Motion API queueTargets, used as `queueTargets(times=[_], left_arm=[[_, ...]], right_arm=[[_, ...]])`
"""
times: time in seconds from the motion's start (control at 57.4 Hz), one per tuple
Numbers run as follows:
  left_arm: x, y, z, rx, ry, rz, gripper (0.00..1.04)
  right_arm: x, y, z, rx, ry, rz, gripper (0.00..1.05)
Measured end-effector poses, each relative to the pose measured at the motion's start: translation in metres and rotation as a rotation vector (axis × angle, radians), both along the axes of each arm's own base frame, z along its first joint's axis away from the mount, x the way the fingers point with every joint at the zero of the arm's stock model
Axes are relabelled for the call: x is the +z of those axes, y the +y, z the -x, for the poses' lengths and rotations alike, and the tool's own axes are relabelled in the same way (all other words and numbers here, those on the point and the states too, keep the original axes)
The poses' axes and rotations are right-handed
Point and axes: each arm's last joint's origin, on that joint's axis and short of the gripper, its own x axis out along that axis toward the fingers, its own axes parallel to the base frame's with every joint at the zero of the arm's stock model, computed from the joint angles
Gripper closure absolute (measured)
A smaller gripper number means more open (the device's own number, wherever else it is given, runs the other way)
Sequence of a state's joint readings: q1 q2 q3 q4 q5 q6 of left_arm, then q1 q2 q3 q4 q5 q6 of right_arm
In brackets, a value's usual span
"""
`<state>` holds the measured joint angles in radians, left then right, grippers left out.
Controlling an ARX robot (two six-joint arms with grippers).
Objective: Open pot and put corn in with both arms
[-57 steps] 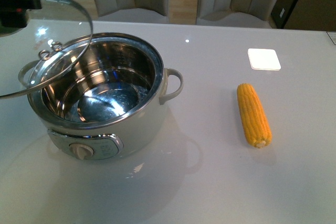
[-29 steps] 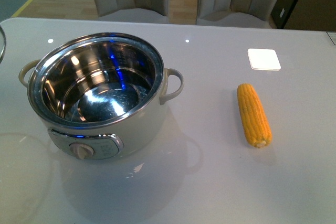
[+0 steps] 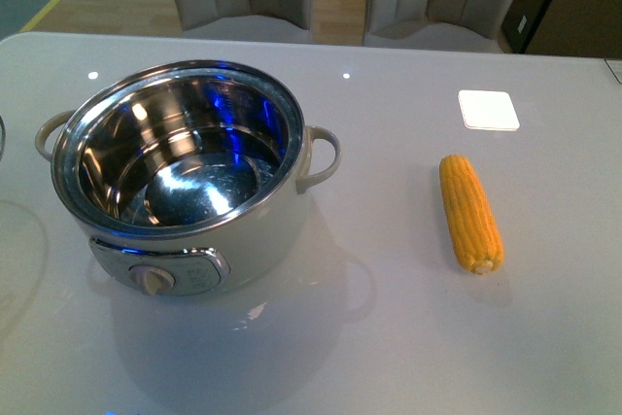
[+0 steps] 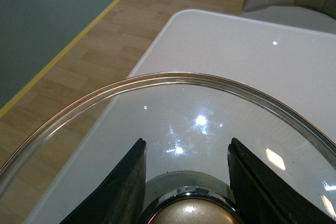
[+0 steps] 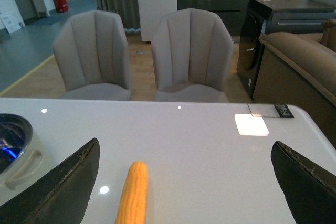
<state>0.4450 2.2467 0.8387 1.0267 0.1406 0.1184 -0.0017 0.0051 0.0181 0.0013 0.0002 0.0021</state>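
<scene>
Left wrist view, left gripper [image 4: 186, 145] fingers pinching glass lid [image 4: 210, 108] knob, right gripper [image 5: 185, 145] fingers spread wide, empty, high above table

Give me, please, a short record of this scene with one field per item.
pot: lid off, steel bowl empty, standing on the white table
corn: lying on the table to the pot's right, apart from it
lid: glass, off the pot, held by its knob
left gripper: shut on the lid's knob
right gripper: open, above the table, not touching the corn
</scene>
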Motion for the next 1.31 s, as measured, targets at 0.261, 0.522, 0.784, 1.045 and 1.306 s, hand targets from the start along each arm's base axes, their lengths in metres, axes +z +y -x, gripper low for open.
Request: queueTargets(times=[0.261, 0.522, 0.784, 1.045, 1.306], left_arm=[[-0.036, 0.005, -0.016, -0.037, 0.006, 0.022, 0.64], [-0.061, 0.009, -0.024, -0.068, 0.004, 0.049, 0.64], [-0.089, 0.010, -0.026, -0.070, 0.014, 0.051, 0.64], [-0.098, 0.009, -0.024, -0.073, 0.007, 0.055, 0.64], [-0.099, 0.010, -0.025, -0.066, 0.007, 0.047, 0.35]], right_arm=[[0.000, 0.000, 0.000, 0.000, 0.000, 0.000, 0.09], [0.000, 0.000, 0.000, 0.000, 0.000, 0.000, 0.09], [0.000, 0.000, 0.000, 0.000, 0.000, 0.000, 0.09], [0.000, 0.000, 0.000, 0.000, 0.000, 0.000, 0.09], [0.000, 0.000, 0.000, 0.000, 0.000, 0.000, 0.09]])
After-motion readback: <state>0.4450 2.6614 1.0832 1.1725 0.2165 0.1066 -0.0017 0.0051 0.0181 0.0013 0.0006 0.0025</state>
